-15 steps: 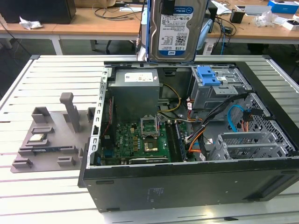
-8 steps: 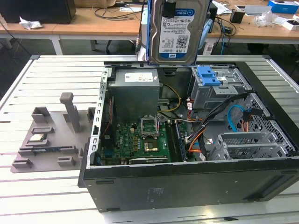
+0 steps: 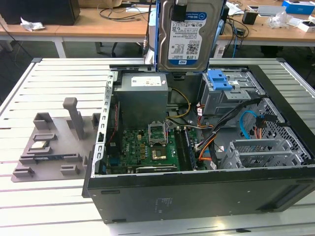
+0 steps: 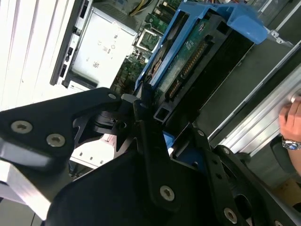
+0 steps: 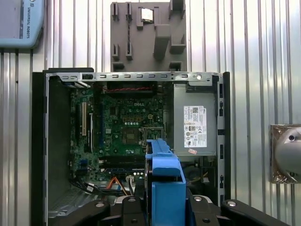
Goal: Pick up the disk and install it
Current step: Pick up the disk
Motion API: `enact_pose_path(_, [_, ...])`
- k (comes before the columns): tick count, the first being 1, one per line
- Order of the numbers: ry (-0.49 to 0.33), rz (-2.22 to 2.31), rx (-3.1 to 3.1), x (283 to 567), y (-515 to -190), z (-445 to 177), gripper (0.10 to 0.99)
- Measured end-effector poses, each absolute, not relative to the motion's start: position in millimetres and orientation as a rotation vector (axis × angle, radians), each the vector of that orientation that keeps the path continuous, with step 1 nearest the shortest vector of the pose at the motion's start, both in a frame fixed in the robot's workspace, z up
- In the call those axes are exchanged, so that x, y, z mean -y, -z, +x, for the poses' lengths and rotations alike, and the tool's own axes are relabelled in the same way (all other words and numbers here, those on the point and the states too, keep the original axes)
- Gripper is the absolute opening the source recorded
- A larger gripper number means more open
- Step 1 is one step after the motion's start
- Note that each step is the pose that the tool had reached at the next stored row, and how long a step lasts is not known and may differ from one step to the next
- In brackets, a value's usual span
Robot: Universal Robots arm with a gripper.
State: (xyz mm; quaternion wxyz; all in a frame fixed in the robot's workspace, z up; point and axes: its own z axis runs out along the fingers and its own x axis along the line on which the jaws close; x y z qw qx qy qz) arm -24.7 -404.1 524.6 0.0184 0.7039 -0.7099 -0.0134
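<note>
exterior view, disk (image 3: pixel 189 37): upright, label toward the camera, up in the air over the far side of the open computer case (image 3: pixel 197 191), to the right of the power supply (image 3: pixel 142 93).
exterior view, case: on the slatted table (image 3: pixel 44 196), open side up, motherboard (image 3: pixel 152 145) exposed. Blue latch piece (image 3: pixel 219 80) sits on the grey drive cage toward the exterior view's right.
exterior view, grey fixture (image 3: pixel 54 157): on the table just beside the case, at the exterior view's left, with a small silver chip (image 3: pixel 39 145) in it.
second wrist view, claw (image 4: pixel 148 110): black fingers pinching the disk (image 4: pixel 188 56) across its flat faces, green circuit-board face showing.
second wrist view, person's hand (image 4: pixel 294 117): wears a wristwatch, well apart from the claw.
first wrist view, disk (image 5: pixel 162 174): blue edge between the claw (image 5: pixel 164 209) fingers, over the open case, with motherboard and power supply below it.
first wrist view, fixture: on the table beyond the case, chip in it.
</note>
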Motion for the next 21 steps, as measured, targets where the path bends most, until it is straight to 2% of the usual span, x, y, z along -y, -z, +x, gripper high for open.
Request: enact_pose_path(21, [0.032,2.181,2.200,427.9,-523.2,-24.7,0.369])
